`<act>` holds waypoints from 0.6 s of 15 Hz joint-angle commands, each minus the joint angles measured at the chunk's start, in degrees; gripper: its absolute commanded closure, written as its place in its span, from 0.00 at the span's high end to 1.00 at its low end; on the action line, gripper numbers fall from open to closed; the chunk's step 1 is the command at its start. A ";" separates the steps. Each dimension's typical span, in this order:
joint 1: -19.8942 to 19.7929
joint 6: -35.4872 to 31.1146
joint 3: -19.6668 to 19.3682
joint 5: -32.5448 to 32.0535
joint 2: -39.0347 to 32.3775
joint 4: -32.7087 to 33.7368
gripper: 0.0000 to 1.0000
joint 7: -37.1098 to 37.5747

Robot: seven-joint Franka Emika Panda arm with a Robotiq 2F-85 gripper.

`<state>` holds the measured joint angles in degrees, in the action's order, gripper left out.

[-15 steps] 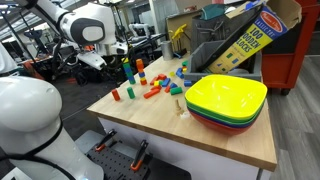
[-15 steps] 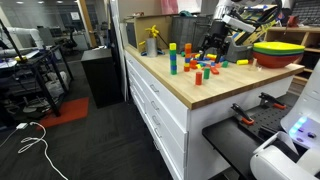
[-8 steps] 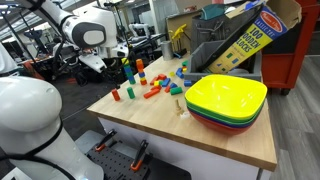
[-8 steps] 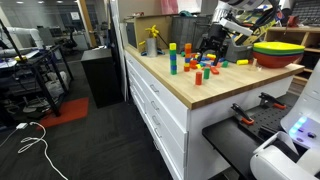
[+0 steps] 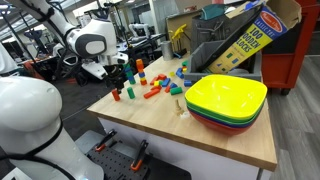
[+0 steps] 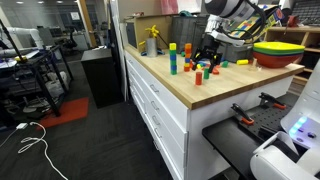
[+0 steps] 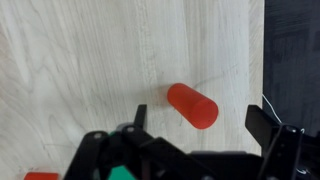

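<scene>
Wrist view: my jaws stand wide apart and hold nothing, with one finger [image 7: 141, 116] to one side and the other finger [image 7: 262, 124] to the other at the lower margin. A red cylinder [image 7: 192, 106] stands upright on the pale wooden desk [image 7: 80, 60], looking slanted only from this angle. It falls within the gap between the two fingers and nearer the first. Neither finger touches it. At the lower edge, partly cut off, are a red piece [image 7: 40, 176] and a green piece [image 7: 121, 173], the latter half hidden behind my own frame. The dark strip along one side is the floor past the desk's edge. Exterior views: my white arm [image 5: 90, 38] reaches down over the end of the desk [image 5: 200, 135], and the jaws hang just above the red cylinder [image 5: 116, 96], which lies near that end. Just beyond it stand two upright towers of blocks [image 5: 140, 72], with loose coloured blocks [image 5: 155, 90] scattered beside them. Well apart, toward the other end, sits a stack of bowls [image 5: 225, 100] with a yellow one on top, and behind it leans a box of wooden blocks [image 5: 255, 35]. The same arm [image 6: 225, 10], towers [image 6: 172, 58] and bowls [image 6: 275, 50] also appear from the opposite side.
</scene>
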<state>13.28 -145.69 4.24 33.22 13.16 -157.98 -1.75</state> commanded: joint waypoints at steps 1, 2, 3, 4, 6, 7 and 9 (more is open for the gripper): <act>-0.15 -1.43 1.51 -0.02 -3.28 1.50 1.00 1.65; -0.12 -1.24 1.83 0.01 -3.75 1.72 1.00 1.74; 0.01 -1.44 2.21 0.24 -4.58 2.09 1.00 1.73; 0.12 -1.26 2.49 0.54 -5.06 2.47 1.00 1.63; 0.27 -1.24 3.24 0.74 -6.17 3.39 1.00 1.72; 0.24 -1.13 3.57 0.63 -6.57 3.78 1.00 1.72; 0.08 -1.01 4.16 0.33 -7.38 4.62 0.82 1.89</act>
<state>13.30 -146.19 7.50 33.22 7.48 -155.18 -1.59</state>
